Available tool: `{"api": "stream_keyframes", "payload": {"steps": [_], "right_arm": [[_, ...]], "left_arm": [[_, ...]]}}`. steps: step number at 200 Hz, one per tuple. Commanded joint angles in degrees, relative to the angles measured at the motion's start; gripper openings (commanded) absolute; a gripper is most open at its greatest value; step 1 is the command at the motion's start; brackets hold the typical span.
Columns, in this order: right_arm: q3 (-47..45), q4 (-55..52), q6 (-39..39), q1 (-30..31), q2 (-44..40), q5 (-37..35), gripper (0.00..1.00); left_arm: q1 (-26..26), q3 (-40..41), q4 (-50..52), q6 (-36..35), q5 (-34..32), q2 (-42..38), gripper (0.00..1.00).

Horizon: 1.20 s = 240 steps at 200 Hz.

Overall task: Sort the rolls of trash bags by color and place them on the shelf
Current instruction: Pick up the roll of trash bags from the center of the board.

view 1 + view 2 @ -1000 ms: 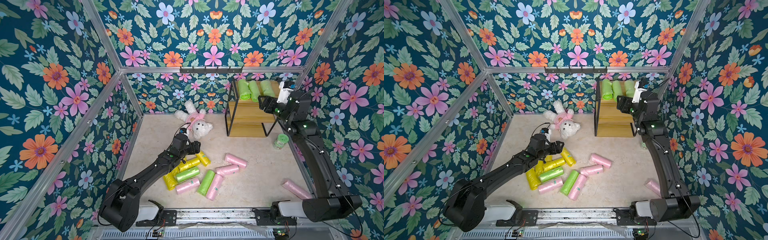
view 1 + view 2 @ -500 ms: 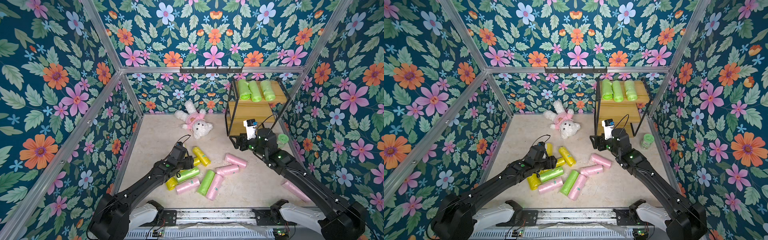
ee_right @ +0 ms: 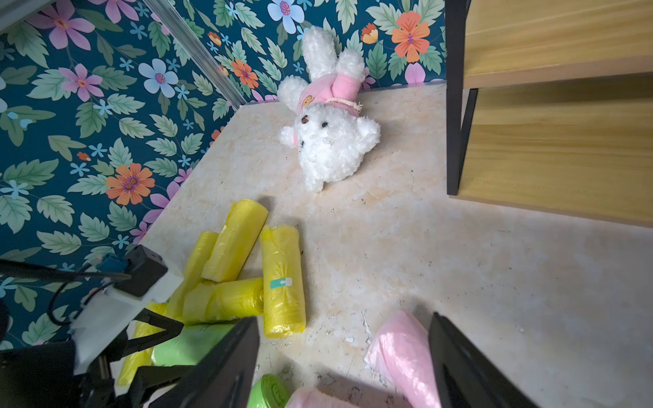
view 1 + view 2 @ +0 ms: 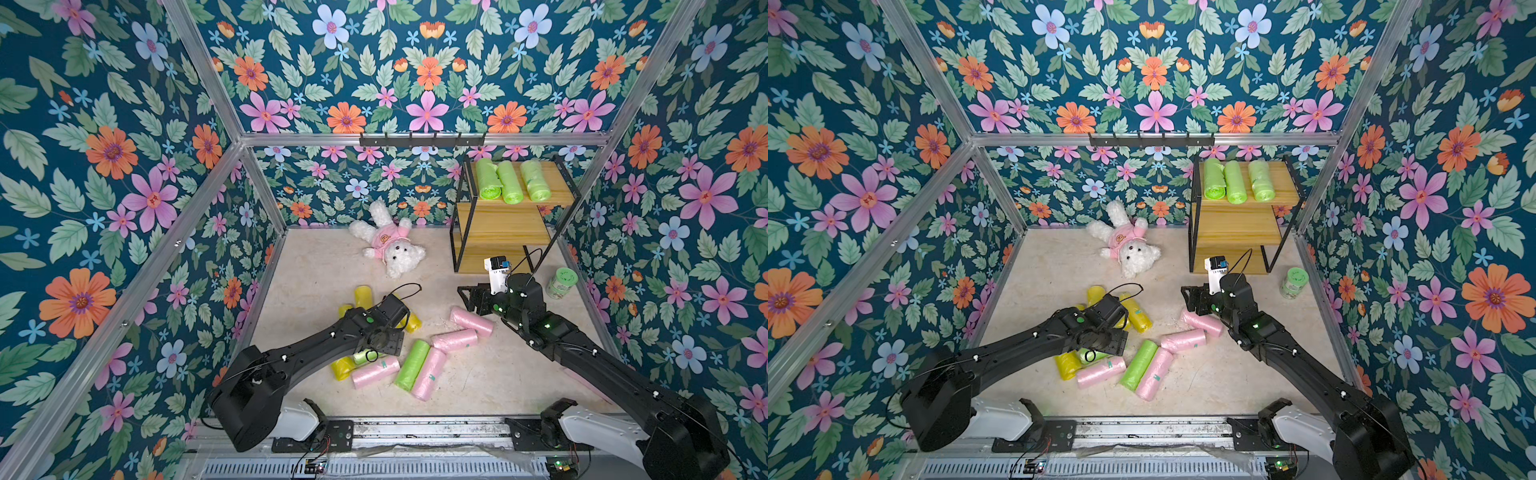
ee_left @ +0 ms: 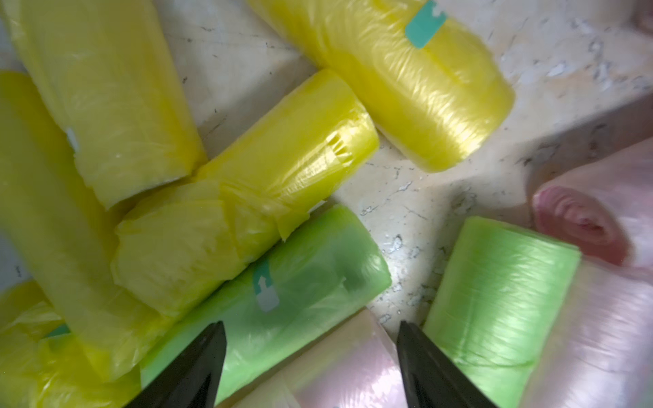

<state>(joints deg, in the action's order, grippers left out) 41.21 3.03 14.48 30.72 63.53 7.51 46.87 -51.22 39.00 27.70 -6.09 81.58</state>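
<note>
1. Rolls of trash bags (image 4: 411, 365) were found in two places. Three green rolls (image 4: 511, 180) lay side by side on the top board of the shelf (image 4: 511, 218), upper right in both top views. The remainder lay loose on the floor (image 4: 324, 266), mostly lower centre.
2. In the floor group, yellow rolls (image 5: 247, 183) were heaped at the left and pink rolls (image 4: 453, 340) lay to the right, with green ones among them.
3. I saw the left gripper (image 5: 310, 323) with its fingers spread above one green roll (image 5: 282, 293) and a neighbouring pale pink roll (image 5: 339, 367). Nothing was pinched.
4. The right gripper (image 3: 344, 318) also had its fingers spread, and the uppermost pink roll (image 3: 403, 353) showed on the floor between them. I could not tell whether they touched it.
5. A plush bear (image 4: 390, 247) lay at centre near the back wall. A lidded green jar (image 4: 561, 282) stood at the right, below the shelf in the frame.
</note>
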Motion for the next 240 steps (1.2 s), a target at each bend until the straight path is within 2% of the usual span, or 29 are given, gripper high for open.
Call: {"api": "stream_keyframes", "payload": {"steps": [1, 29, 59, 108, 147, 191, 213, 240], "right_arm": [[-0.8, 3.02, 0.6, 0.04, -0.03, 0.14, 0.8], [-1.81, 2.62, 0.62, -0.1, -0.94, -0.97, 0.8], [-2.27, 2.01, 0.84, -0.19, -2.27, -1.53, 0.8], [-2.81, 1.93, 1.56, -0.23, -2.72, -1.71, 0.8], [-3.2, 1.73, 2.04, -0.23, -2.66, -1.84, 0.8], [-3.15, 1.17, 2.31, -0.22, -2.94, -2.32, 0.8], [-3.15, 1.19, 2.66, -0.25, -2.98, -2.32, 0.8], [-2.74, 1.13, 2.91, -0.23, -2.99, -2.06, 0.8]], "left_arm": [[0.07, -1.1, 2.66, -4.17, -1.24, 2.65, 0.82], [0.07, -2.12, 1.35, -6.28, -2.17, 5.6, 0.82], [0.08, -2.57, -0.52, -7.81, -0.87, 8.64, 0.79], [-0.03, -4.29, -5.02, -8.83, -2.93, 12.47, 0.73], [-0.26, -7.0, -8.29, -10.6, -4.54, 15.89, 0.63], [-0.77, -8.94, -11.54, -11.89, -3.17, 18.58, 0.52], [-0.86, -9.75, -12.34, -11.67, -3.43, 17.9, 0.47], [-1.16, -10.86, -12.9, -11.37, -4.69, 15.79, 0.45]]}}
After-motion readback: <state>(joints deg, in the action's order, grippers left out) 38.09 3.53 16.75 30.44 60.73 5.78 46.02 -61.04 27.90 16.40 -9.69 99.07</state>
